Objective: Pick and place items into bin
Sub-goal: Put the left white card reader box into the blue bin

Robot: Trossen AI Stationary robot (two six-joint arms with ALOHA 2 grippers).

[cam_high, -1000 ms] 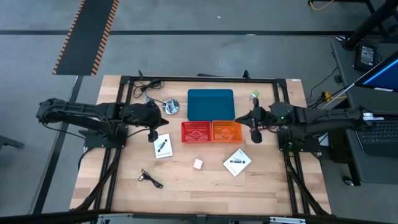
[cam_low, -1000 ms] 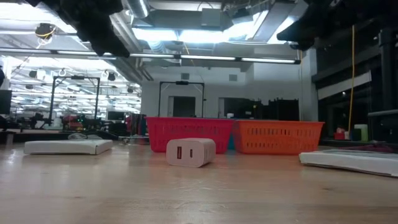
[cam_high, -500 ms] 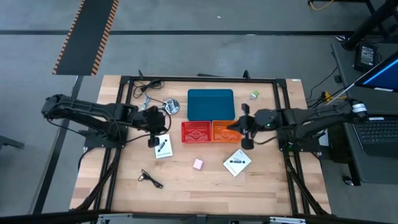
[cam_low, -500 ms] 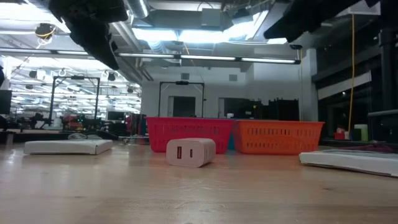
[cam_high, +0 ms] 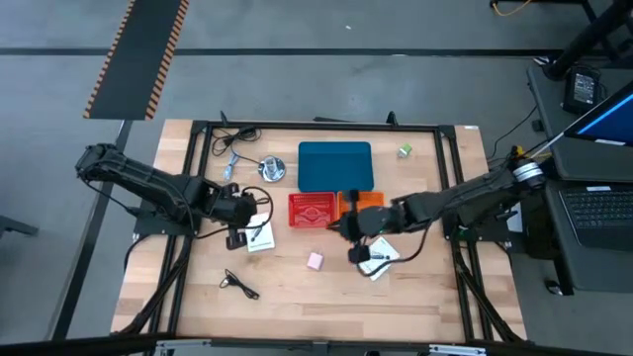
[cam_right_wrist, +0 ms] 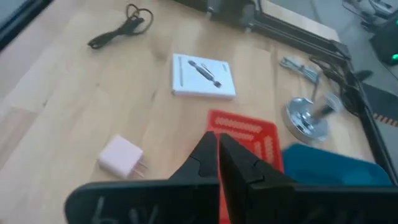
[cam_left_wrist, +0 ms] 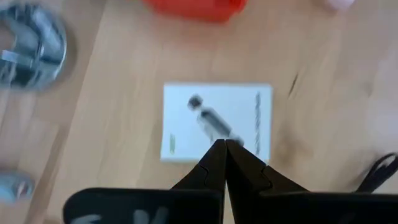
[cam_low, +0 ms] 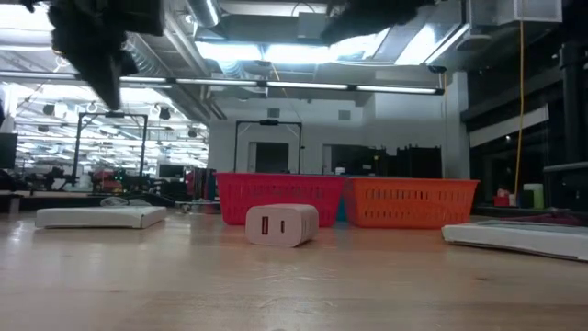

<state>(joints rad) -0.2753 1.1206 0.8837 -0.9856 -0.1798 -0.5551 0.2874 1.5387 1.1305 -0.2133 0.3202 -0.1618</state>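
While it lies flat, the white card [cam_left_wrist: 217, 123] shows a black pen print.

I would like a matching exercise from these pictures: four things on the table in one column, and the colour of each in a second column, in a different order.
Things:
1. bin
2. left basket
3. right basket
4. small charger

Colours:
A. orange
B. pale pink
C. teal
D. red

Pairs: 1-C, 2-D, 3-A, 4-B
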